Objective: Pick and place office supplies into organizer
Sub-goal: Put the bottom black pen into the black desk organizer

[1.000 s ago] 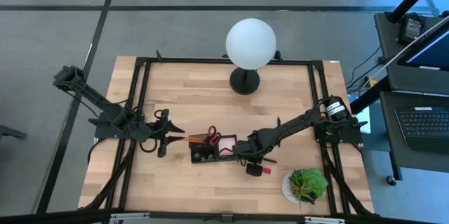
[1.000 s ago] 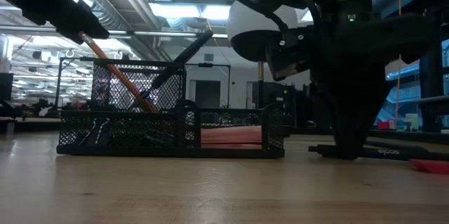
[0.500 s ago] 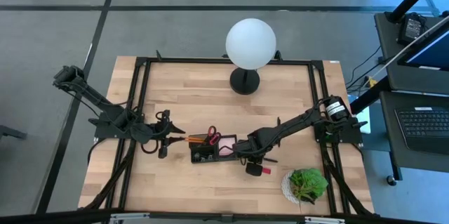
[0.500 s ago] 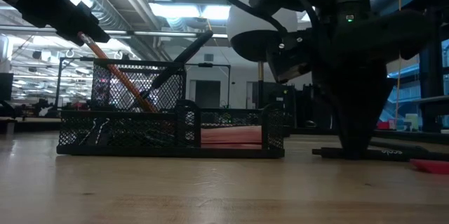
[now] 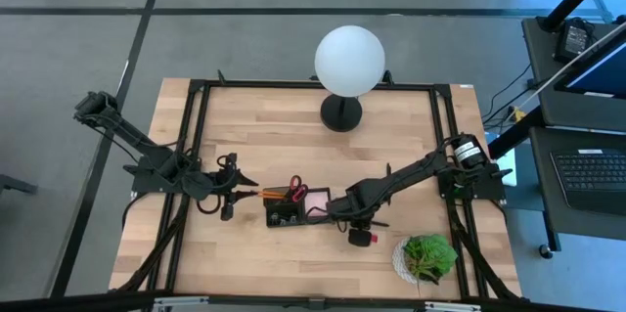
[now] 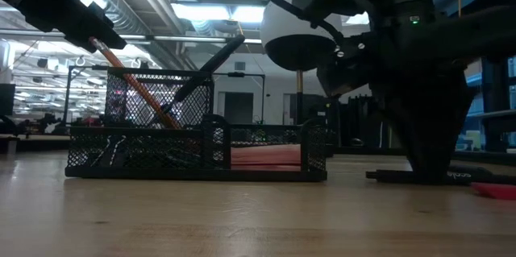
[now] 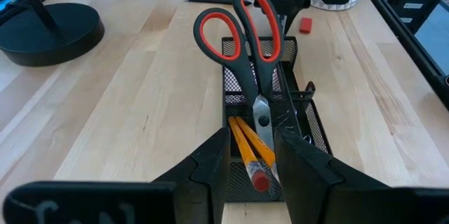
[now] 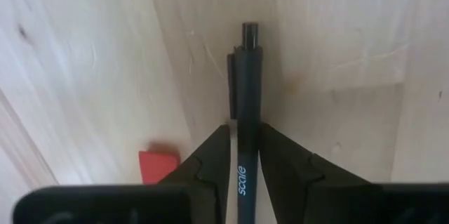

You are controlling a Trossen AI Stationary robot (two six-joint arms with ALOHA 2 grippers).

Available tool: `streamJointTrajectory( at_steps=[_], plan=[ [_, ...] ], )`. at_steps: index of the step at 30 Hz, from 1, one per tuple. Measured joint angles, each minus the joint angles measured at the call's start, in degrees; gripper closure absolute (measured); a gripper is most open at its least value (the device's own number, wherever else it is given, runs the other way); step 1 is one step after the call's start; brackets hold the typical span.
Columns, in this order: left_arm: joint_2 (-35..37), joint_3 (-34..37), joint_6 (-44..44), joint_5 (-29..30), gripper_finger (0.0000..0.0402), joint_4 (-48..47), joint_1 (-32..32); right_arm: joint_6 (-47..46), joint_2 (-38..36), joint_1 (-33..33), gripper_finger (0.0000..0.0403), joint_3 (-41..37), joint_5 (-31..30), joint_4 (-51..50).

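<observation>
Wooden table (image 5: 264, 126) underneath everything. Near its middle, mesh organizer (image 5: 296, 210), already loaded: red-handled scissors (image 7: 245, 38) and two orange pencils (image 7: 245, 150) propped upright-tilted in the tall cup, handles up, likely for easy reach. Left gripper (image 7: 251, 157) parked just beside that cup, fingers narrowly apart around the pencil ends, grip uncertain. Right gripper (image 8: 244, 150) low on the table beside the organizer, fingers slightly open around a black pen (image 8: 245, 104) lying flat, seemingly to lift it. Small red eraser (image 8: 157, 166) just beside.
</observation>
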State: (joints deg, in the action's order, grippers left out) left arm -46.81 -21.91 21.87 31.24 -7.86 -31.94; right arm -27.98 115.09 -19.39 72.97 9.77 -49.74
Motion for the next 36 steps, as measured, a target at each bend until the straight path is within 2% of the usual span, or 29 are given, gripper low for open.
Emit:
streamJointTrajectory(
  at_steps=[11,21,32,36],
  plan=[
    [0.0,0.0,-0.04,0.0,0.0296,-0.07,0.0,1.2,0.24,-0.12,0.0325,-0.11,-2.18,0.86],
    [0.0,0.0,-0.07,0.0,0.0296,-0.07,0.0,2.99,1.55,-0.05,0.0383,0.33,-2.47,1.01],
    [0.0,0.0,-0.07,0.0,0.0296,0.07,0.0,-0.28,1.31,-0.08,0.0383,0.48,-3.64,1.08],
    [-0.01,0.0,-0.07,0.0,0.0296,0.13,0.0,0.09,1.91,-0.12,0.0383,2.71,-3.86,-1.41]
  ],
)
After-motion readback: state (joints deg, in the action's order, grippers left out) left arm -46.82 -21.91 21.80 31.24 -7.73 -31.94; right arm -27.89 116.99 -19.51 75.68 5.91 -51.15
